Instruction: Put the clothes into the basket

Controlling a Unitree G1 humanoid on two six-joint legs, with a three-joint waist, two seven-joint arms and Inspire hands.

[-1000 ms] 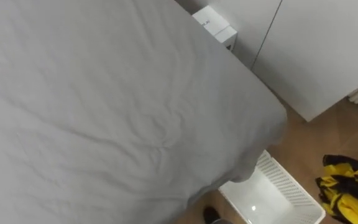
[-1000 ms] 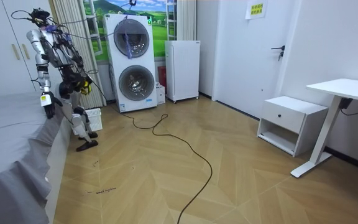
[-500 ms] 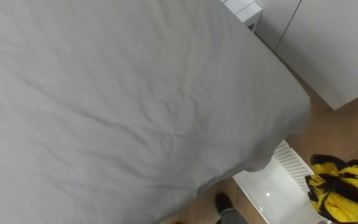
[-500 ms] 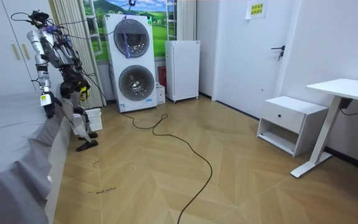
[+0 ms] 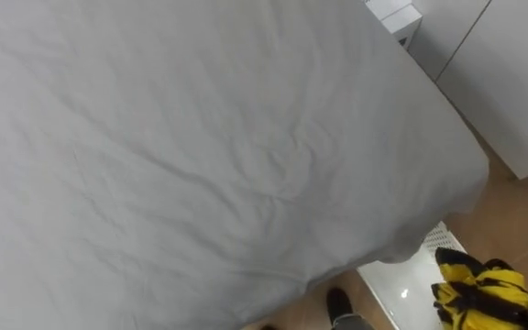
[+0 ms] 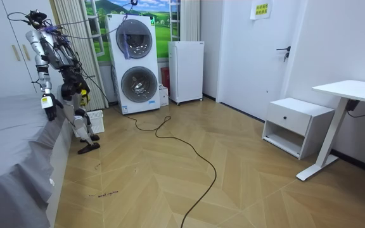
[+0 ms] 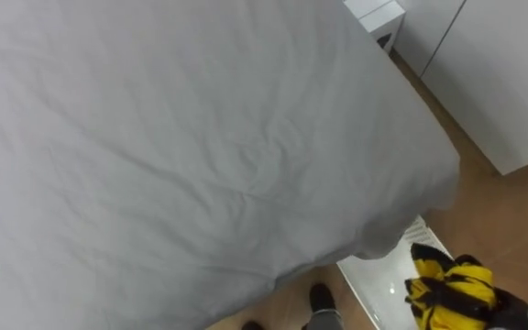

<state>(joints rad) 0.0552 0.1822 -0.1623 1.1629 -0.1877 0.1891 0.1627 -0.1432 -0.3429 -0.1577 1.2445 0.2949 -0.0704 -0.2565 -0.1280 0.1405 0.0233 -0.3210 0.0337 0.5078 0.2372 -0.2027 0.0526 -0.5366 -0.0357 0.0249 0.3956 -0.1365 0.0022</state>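
A bunched yellow and black garment [image 5: 479, 298] hangs in the air above the right part of a white slatted basket [image 5: 394, 282] that stands on the floor at the bed's corner. In the room view I stand at the bed's end, and my right hand [image 6: 79, 93] holds the garment [image 6: 84, 95] at hip height, fingers closed in the cloth, above the basket [image 6: 95, 120]. My left hand [image 6: 50, 111] hangs down beside the bed's edge.
The bed with its grey sheet [image 5: 200, 156] takes up the left and middle of the eye views. White wardrobe doors [image 5: 511, 82] stand behind, with a small white box [image 5: 394, 16] at the bed's far corner. Stacked washing machines [image 6: 135, 63] stand by the basket.
The eye view has swung, so the bed has slid right. The garment has come in from the right to above the basket. The left hand hangs as before.
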